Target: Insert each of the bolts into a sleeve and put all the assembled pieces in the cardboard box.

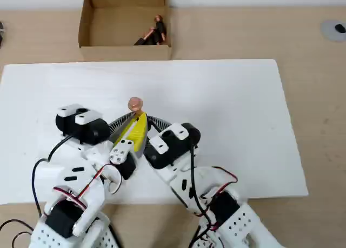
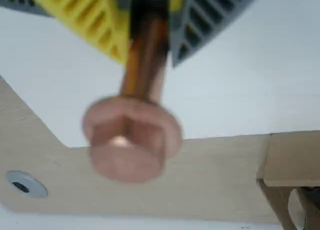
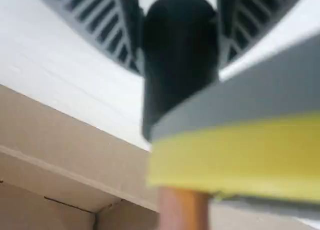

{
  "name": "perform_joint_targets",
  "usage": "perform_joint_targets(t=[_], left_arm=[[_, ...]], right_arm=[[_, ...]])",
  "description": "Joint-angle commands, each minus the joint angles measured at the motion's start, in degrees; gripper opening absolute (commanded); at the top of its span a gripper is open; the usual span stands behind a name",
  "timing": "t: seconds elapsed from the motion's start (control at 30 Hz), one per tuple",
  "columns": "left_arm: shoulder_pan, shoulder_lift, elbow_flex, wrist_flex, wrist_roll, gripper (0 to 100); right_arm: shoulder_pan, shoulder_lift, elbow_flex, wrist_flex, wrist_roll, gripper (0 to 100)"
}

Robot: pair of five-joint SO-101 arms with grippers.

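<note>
Far back on the left you have the cardboard box [image 1: 86, 26], with assembled pieces [image 1: 153, 34] lying in its right corner. Over the white sheet [image 1: 243, 113], your left gripper [image 2: 147, 37] is clamped on the copper bolt [image 2: 131, 140], head toward the box. Your right gripper [image 3: 180, 34] grasps the black sleeve [image 3: 180, 69], in line with the bolt; whether the shank has entered, you cannot tell.

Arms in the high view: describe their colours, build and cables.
The left arm and right arm are white shells with black motors and red and black cables. The left hand pairs a yellow ribbed finger with a grey one; the right hand is grey.
</note>
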Motion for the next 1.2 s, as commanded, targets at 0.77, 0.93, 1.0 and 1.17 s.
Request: perform_joint_targets(t=[0.77, 0.93, 1.0, 1.17], left_arm=[[-4.7, 0.0, -4.7, 5.1, -2.2, 12], [-10.9, 0.0, -4.8, 2.8, -2.2, 12], [-12.6, 0.0, -4.8, 2.5, -2.3, 12], [-13.4, 0.0, -5.8, 3.2, -2.5, 14]], right_arm=[[-0.7, -1.5, -0.1, -1.8, -0.2, 1.0], [-0.7, -1.5, -0.1, -1.8, -0.2, 1.0], [-0.7, -1.5, -0.1, -1.8, 0.4, 1.0], [-0.7, -1.5, -0.1, -1.8, 1.8, 1.0]])
